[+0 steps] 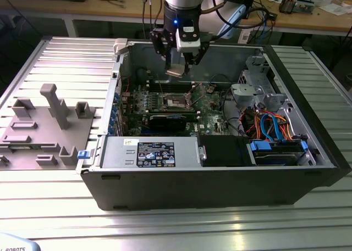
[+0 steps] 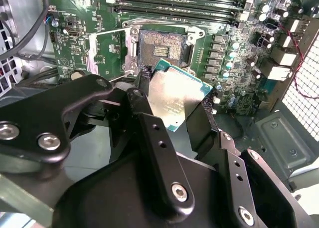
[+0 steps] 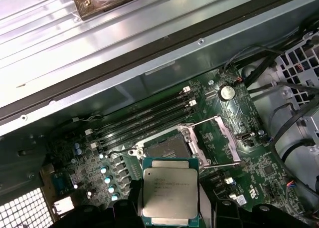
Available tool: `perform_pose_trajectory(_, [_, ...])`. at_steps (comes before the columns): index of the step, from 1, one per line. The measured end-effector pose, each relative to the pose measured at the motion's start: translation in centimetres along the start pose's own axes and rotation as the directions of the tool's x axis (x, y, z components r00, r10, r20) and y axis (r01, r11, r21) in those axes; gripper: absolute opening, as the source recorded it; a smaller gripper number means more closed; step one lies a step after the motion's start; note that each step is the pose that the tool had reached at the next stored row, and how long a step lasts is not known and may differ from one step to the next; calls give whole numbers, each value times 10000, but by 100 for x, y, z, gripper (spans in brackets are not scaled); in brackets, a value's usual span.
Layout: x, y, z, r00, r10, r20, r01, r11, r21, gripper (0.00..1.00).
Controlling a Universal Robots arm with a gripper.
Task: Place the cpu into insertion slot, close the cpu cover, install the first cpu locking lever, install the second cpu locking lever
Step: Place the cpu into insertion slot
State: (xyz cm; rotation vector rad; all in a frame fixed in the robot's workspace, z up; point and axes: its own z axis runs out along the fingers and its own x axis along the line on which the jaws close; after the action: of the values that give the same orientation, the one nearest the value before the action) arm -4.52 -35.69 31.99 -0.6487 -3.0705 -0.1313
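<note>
Silver-grey cpu (image 3: 169, 192) sits pinched in my pincer (image 2: 174, 101), above the bare insertion slot (image 3: 165, 149); the cpu cover (image 3: 215, 138) stands swung open beside that slot.

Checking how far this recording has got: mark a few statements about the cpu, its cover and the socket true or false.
1. The small flat square silver-grey cpu is clamped in the black gripper. True.
2. The cpu is already seated in the square insertion socket. False: it hangs above the socket, which is bare.
3. The thin silvery metal cpu cover is shut over the socket. False: it is swung open beside it.
4. The dark computer case lies open on a ribbed metal table. True.
</note>
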Motion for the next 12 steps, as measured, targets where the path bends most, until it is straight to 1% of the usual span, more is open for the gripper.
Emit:
perform_pose_trajectory(4, [0, 0, 1, 9998, 208, 19, -208, 9998, 2, 54])
perform_pose_trajectory(6, [0, 0, 3, 9985, 551, 47, -551, 9985, -4, 54])
perform_pose_trajectory(7, [-1, 0, 8, 9950, 991, 84, -991, 9951, -14, 54])
perform_pose_trajectory(8, [-1, -1, 19, 9886, 1496, 166, -1497, 9887, 40, 54])
perform_pose_trajectory(9, [-1, -1, 22, 9868, 1607, 195, -1608, 9870, 67, 54])
perform_pose_trajectory(12, [-1, -1, 24, 9856, 1676, 215, -1679, 9858, 88, 54])
